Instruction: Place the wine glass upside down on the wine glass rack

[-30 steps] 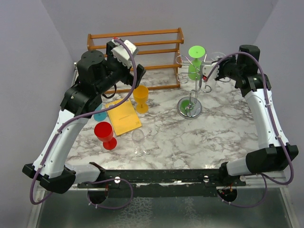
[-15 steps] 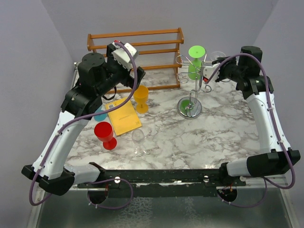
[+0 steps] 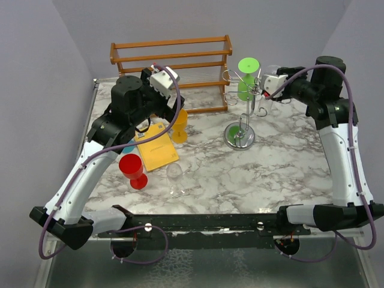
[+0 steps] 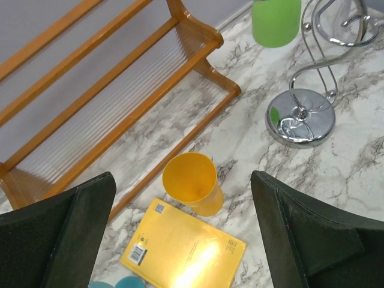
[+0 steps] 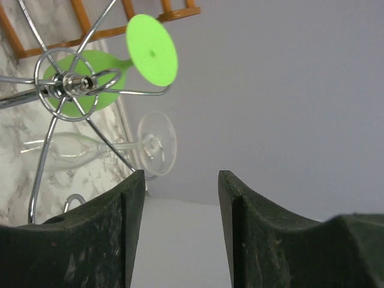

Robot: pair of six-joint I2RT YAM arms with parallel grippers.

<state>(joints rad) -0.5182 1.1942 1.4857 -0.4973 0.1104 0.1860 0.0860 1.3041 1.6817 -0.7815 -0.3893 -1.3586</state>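
The silver wine glass rack (image 3: 240, 134) stands at the back right of the marble table. A green glass (image 3: 246, 77) and a clear wine glass (image 3: 273, 72) hang upside down from its wire arms; both show in the right wrist view, the green one (image 5: 151, 49) and the clear one (image 5: 157, 144). My right gripper (image 3: 263, 85) is open and empty, just right of the rack top, apart from the clear glass. My left gripper (image 3: 174, 108) is open and empty above a yellow glass (image 4: 192, 183) standing upright. Another clear wine glass (image 3: 175, 177) stands at the front middle.
A brown wooden slatted rack (image 3: 171, 66) runs along the back. A yellow book (image 3: 156, 147) lies beside the yellow glass. A red glass (image 3: 133, 170) stands left of the clear one, and a teal glass (image 3: 127, 144) is partly hidden under my left arm.
My right gripper has opened and moved up a little, leaving the clear glass hanging. My left arm has come down, over the yellow glass.
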